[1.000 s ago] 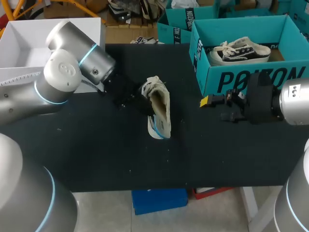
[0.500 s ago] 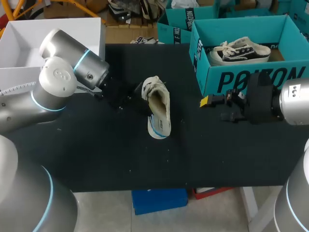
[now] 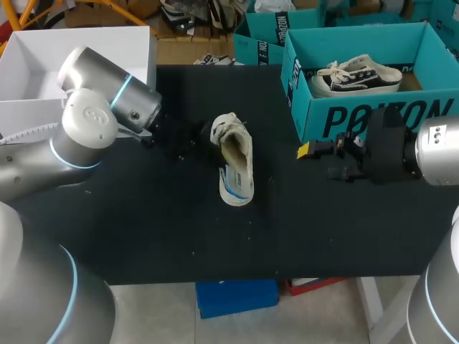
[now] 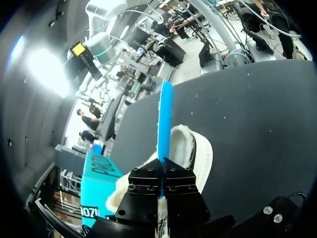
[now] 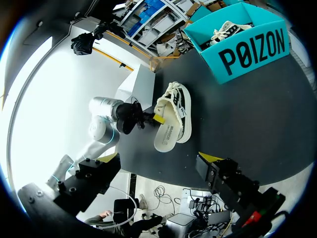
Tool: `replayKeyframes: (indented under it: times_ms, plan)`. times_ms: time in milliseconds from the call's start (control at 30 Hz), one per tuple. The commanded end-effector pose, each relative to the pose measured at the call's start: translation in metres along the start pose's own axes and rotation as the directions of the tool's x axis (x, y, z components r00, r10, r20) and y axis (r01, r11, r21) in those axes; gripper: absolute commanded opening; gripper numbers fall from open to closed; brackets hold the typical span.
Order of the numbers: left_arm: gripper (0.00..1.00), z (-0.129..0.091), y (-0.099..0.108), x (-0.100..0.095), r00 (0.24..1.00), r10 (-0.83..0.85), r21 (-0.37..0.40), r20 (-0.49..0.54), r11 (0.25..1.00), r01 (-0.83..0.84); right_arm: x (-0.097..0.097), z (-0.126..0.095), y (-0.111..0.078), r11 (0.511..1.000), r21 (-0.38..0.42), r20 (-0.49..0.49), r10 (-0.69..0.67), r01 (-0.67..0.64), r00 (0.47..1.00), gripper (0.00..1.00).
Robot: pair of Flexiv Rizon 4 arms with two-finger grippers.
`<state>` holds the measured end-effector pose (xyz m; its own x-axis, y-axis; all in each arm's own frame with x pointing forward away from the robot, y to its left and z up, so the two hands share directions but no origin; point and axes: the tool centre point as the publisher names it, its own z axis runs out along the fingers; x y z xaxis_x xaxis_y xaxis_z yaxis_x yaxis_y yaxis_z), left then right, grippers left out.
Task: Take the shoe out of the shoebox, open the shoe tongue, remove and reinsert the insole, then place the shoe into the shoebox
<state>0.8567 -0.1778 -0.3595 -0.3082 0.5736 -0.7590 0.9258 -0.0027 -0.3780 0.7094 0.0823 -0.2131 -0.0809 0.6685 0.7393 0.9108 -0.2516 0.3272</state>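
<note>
A cream shoe (image 3: 237,147) stands upright on the black table (image 3: 143,229), left of the teal shoebox (image 3: 373,118). A white insole with blue marks (image 3: 235,190) sticks out of the shoe toward the table's front. My left gripper (image 3: 204,137) is at the shoe's heel end, shut on the insole's thin blue edge (image 4: 164,114), with the shoe (image 4: 195,151) just ahead of it. My right gripper (image 3: 310,152) hovers open in front of the shoebox, holding nothing. The right wrist view takes in the shoe (image 5: 176,111), the insole (image 5: 166,136) and the shoebox (image 5: 250,49).
A second shoe (image 3: 362,75), cream and black, lies inside the shoebox. A white box (image 3: 43,57) stands at the back left, behind my left arm. More teal boxes (image 3: 262,39) sit past the table's far edge.
My left arm has drawn back a little to the left, and the shoe has stayed in the same place on the table. The right arm has not moved.
</note>
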Motion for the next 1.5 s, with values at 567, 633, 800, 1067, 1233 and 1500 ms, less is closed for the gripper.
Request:
replayKeyframes:
  times_ms: [567,633,800,1067,1233,1500]
  plan:
    - [0.36,0.001,0.013,-0.004,1.000,0.000,-0.049,-0.017,0.999,-0.001,0.000,0.000,0.000,1.000,0.000,0.001,0.001,-0.001,1.000,1.00]
    - [0.45,-0.001,0.009,-0.006,1.000,0.006,-0.041,-0.010,0.999,-0.006,0.000,0.000,0.000,1.000,0.000,0.001,0.001,-0.001,1.000,1.00]
    - [0.42,-0.005,-0.005,-0.011,1.000,0.016,-0.017,-0.005,1.000,-0.016,0.000,0.000,0.000,1.000,0.000,0.001,0.001,-0.001,1.000,1.00]
    - [0.36,0.004,-0.024,-0.005,0.998,0.032,0.041,-0.056,0.999,-0.030,0.000,0.000,0.000,1.000,0.000,0.001,0.001,-0.001,1.000,1.00]
    - [0.32,0.008,-0.031,0.000,0.996,0.034,0.061,-0.079,0.998,-0.030,0.000,0.000,0.000,1.000,0.000,0.001,0.001,-0.001,1.000,1.00]
    - [0.04,0.010,-0.032,0.003,0.994,0.038,0.062,-0.098,0.998,-0.032,0.000,0.000,0.000,1.000,0.000,0.001,0.001,-0.001,1.000,1.00]
